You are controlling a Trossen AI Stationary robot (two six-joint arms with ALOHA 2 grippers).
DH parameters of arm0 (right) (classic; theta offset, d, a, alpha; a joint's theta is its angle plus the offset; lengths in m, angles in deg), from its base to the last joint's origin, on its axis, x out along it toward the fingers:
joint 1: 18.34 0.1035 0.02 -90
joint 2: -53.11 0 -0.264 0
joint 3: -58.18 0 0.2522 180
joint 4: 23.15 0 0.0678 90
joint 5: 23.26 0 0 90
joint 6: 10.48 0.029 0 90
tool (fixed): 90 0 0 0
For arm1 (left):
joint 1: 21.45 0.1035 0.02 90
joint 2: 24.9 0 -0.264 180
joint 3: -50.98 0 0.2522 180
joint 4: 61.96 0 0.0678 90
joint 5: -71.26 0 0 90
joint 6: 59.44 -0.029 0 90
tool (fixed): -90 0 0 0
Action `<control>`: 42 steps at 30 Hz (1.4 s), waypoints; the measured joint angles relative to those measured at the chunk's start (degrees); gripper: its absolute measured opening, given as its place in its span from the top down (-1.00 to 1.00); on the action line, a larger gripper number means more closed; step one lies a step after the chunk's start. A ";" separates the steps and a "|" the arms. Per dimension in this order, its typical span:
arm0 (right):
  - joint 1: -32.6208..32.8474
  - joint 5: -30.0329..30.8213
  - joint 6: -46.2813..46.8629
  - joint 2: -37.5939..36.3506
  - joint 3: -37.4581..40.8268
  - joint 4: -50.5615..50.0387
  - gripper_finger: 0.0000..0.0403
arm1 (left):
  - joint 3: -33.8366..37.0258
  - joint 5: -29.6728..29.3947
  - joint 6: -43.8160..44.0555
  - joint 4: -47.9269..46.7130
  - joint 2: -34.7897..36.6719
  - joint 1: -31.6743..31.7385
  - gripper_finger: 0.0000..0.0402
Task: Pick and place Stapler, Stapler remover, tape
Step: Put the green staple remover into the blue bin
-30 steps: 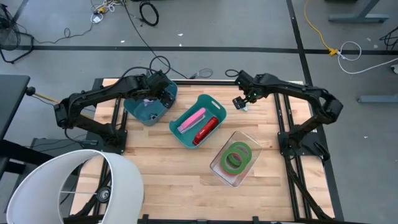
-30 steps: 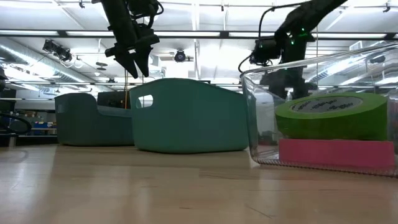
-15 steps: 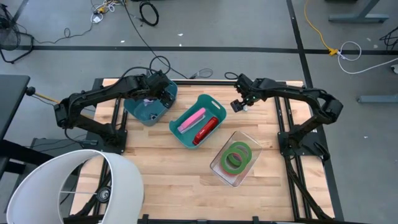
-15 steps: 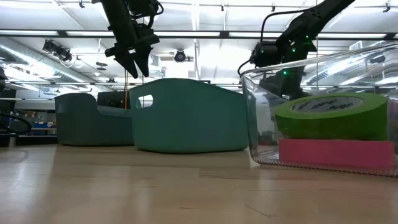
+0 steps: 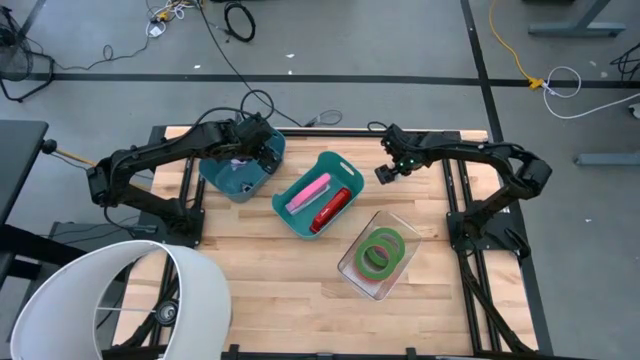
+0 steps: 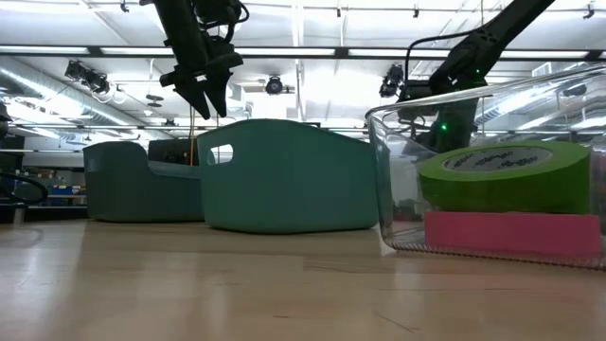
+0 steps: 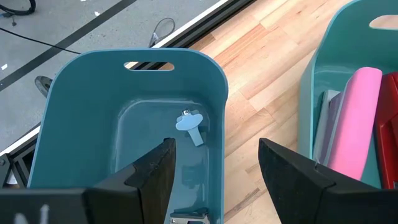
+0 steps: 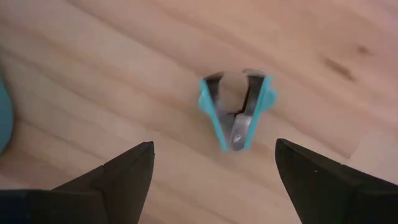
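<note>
Right wrist view shows the staple remover (image 8: 237, 112) lying free on the bench (image 8: 124, 74), centred ahead of the right gripper (image 8: 214, 180), jaws wide and empty, so descend straight and close across its teal sides; left gripper (image 7: 214, 174) waits at ten o'clock, open.

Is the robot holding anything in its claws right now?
No, nothing is held. The right gripper is open above a teal staple remover lying on the table. The left gripper is open and empty over a blue bin.
</note>
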 joint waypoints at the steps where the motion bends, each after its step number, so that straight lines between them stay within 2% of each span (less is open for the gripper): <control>1: -0.19 0.38 -0.10 0.00 0.11 0.48 -0.65 | 0.00 0.00 0.00 0.00 0.00 0.00 -0.16; 18: -2.12 1.51 -6.19 0.02 5.36 14.13 -0.65 | 0.00 0.00 0.01 0.00 0.00 0.00 -0.16; 33: -2.12 1.53 -6.23 0.04 12.95 24.94 -0.64 | 0.00 0.00 0.02 0.02 0.00 0.00 -0.16; 42: -2.12 1.97 -6.03 0.04 13.04 25.49 -0.44 | 0.00 0.00 0.01 0.02 0.00 0.00 -0.16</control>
